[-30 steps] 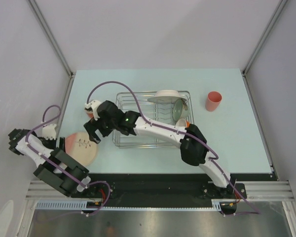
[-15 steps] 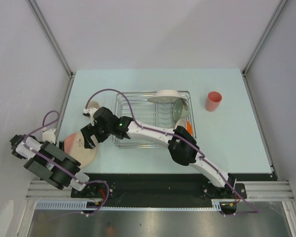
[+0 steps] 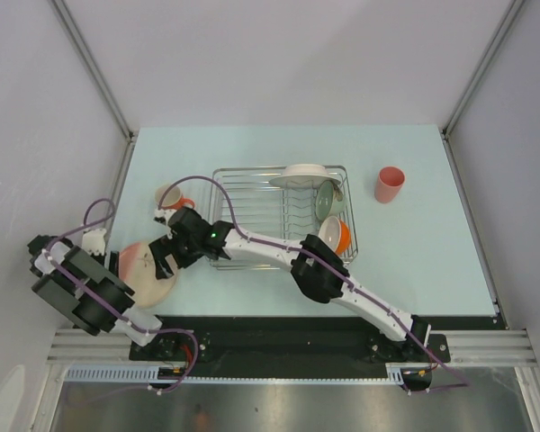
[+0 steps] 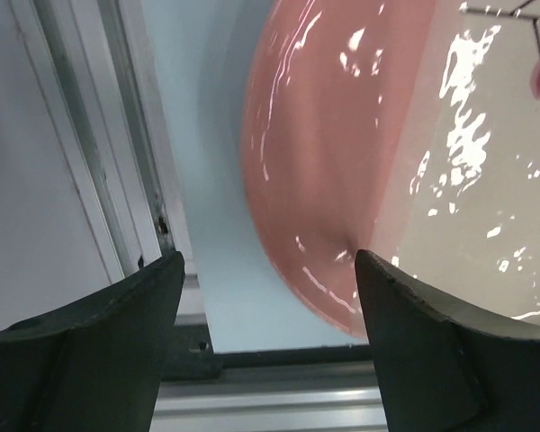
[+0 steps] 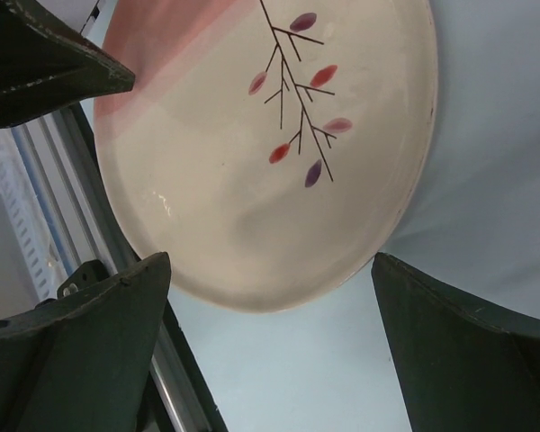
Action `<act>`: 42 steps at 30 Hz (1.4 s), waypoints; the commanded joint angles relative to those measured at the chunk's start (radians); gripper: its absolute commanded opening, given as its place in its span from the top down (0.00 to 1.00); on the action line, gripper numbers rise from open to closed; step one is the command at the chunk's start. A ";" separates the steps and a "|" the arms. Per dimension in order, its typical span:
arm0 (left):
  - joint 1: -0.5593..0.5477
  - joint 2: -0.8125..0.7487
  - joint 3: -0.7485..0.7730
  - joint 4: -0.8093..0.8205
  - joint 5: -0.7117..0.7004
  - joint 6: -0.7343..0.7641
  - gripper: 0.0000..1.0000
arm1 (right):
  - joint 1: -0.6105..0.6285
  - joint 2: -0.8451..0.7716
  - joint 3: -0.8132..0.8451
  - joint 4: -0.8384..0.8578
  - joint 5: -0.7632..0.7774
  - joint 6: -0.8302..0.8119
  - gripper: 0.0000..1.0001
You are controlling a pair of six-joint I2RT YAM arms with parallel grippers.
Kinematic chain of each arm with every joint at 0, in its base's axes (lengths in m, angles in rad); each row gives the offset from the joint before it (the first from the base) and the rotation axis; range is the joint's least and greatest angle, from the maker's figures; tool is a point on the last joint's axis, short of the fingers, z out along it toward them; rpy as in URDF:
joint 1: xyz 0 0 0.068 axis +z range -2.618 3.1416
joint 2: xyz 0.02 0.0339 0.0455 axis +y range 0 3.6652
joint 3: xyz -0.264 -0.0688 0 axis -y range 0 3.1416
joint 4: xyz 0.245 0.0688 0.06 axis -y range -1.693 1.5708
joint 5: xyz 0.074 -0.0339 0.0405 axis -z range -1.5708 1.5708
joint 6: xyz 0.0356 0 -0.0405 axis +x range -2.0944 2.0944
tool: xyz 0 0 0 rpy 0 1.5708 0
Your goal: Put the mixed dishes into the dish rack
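Salmon-pink plate (image 3: 147,272) lies flat, face up, just left of the dish rack (image 3: 243,171). It is round; no long axis. My right gripper (image 5: 270,261) hovers above it, jaws wide. My left gripper (image 4: 268,261) gapes at its rim away from the rack.

Salmon-pink round glazed plate (image 5: 270,153): pink over one side, cream over the rest; thin dark branch motif, leaves red, pink, purple. Also noted: silver wire dish rack (image 3: 261,189); white round plate (image 3: 304,174); grey-green bowl (image 3: 327,202); orange bowl (image 3: 335,236), white inside; salmon-pink handleless cup (image 3: 389,184); pale blue-green table top (image 3: 414,252).
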 commanded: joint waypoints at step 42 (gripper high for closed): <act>-0.268 0.195 -0.033 0.060 0.118 0.001 0.37 | -0.019 0.088 0.066 0.181 -0.207 0.275 0.32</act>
